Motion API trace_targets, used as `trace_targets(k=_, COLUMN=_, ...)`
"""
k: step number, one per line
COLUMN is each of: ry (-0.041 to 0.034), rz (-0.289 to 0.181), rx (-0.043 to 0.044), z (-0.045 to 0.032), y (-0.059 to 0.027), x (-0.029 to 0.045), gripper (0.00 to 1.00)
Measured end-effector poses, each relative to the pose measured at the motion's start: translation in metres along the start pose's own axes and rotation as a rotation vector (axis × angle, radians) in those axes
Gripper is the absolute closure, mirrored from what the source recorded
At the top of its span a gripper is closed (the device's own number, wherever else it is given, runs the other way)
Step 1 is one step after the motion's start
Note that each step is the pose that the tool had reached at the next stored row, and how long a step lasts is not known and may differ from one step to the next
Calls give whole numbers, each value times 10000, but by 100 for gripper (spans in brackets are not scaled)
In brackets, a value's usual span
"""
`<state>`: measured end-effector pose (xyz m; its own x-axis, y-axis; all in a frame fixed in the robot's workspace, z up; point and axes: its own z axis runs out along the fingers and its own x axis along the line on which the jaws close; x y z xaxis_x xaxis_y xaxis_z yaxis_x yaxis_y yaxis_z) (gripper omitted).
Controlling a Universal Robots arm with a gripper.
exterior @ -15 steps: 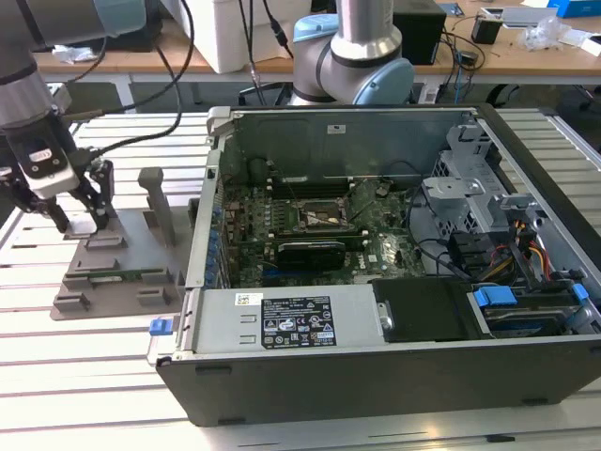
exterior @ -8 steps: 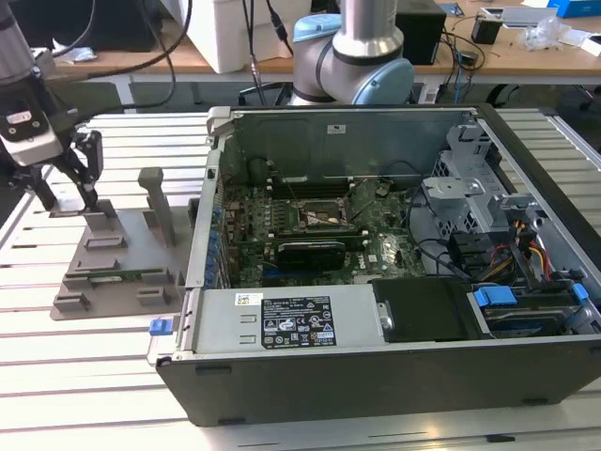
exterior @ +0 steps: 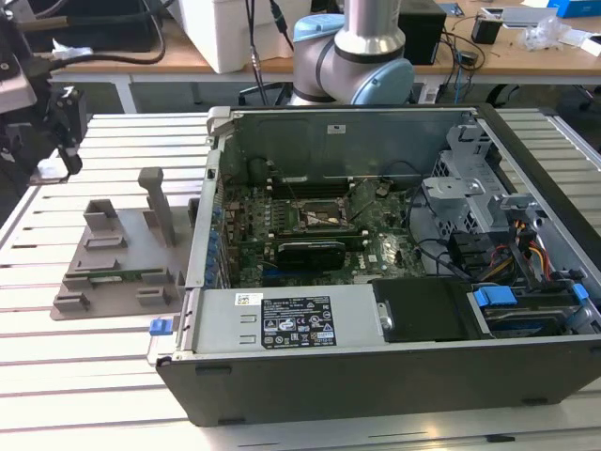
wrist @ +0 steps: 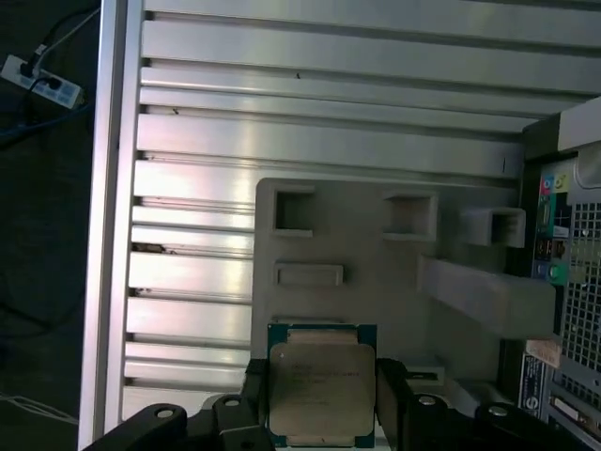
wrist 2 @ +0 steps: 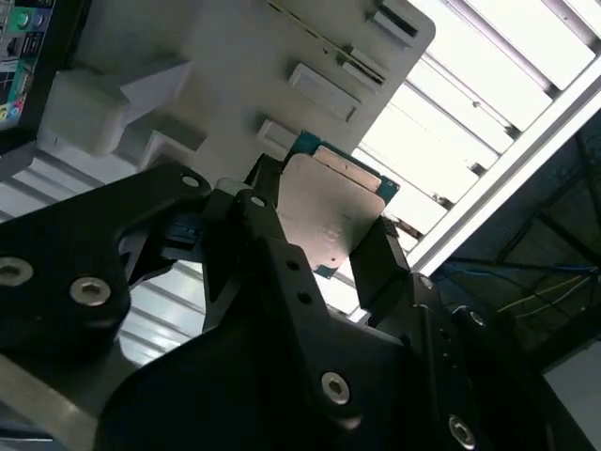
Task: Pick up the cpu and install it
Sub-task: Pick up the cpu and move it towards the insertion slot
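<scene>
The gripper [wrist: 322,399] clamps the cpu [wrist: 321,376] by two opposite edges, silver top showing, held clear above the grey tray [wrist: 376,244]. The motherboard socket [exterior: 324,218] lies well off toward the exterior view's right, inside the open computer case [exterior: 338,127].

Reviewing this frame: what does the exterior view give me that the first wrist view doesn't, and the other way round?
The exterior view adds the inside of the open computer case: the motherboard and cables. The first wrist view adds the cpu, silver top facing the camera, clamped in the gripper. Both share the grey plastic tray on the slatted metal table, and some part of the case.
</scene>
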<state>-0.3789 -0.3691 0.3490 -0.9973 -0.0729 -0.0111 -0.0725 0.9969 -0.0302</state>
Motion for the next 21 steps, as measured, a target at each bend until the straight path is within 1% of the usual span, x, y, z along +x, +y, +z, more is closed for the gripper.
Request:
trace_targets(k=3, ry=0, rz=0, rx=-1, z=-170, y=-3, x=-2, gripper=45)
trace_targets(k=4, ry=0, rz=0, rx=0, z=-215, y=-5, x=-2, gripper=45)
trace_targets(k=5, ry=0, rz=0, rx=0, z=-303, y=-7, x=-4, gripper=45)
trace_targets(k=6, ry=-1, rz=0, rx=-1, z=-339, y=-8, x=-4, gripper=45)
trace_targets(k=9, ry=-1, rz=0, rx=-3, z=-340, y=-8, x=-4, gripper=45)
trace_targets(k=11, ry=4, rz=0, rx=-1, z=-342, y=-8, x=-18, gripper=45)
trace_targets(k=13, ry=-1, rz=0, rx=-3, z=-339, y=-13, x=-83, gripper=45)
trace_targets(k=14, ry=-1, rz=-1, rx=-3, z=-338, y=-17, x=-129, gripper=45)
trace_targets(k=15, ry=2, rz=0, rx=-2, z=-338, y=-23, x=-214, gripper=45)
trace_targets(k=16, ry=2, rz=1, rx=-3, z=-337, y=-27, x=-276, gripper=45)
trace_targets(k=17, ry=1, rz=1, rx=-3, z=-335, y=-30, x=-319, gripper=45)
trace_targets(k=18, ry=4, rz=-1, rx=-2, z=-336, y=-36, x=-390, gripper=45)
trace_targets(k=20, ry=3, rz=0, rx=-3, z=-333, y=-43, x=-490, gripper=45)
trace_targets(k=21, ry=5, rz=1, rx=-3, z=-333, y=-48, x=-563, gripper=45)
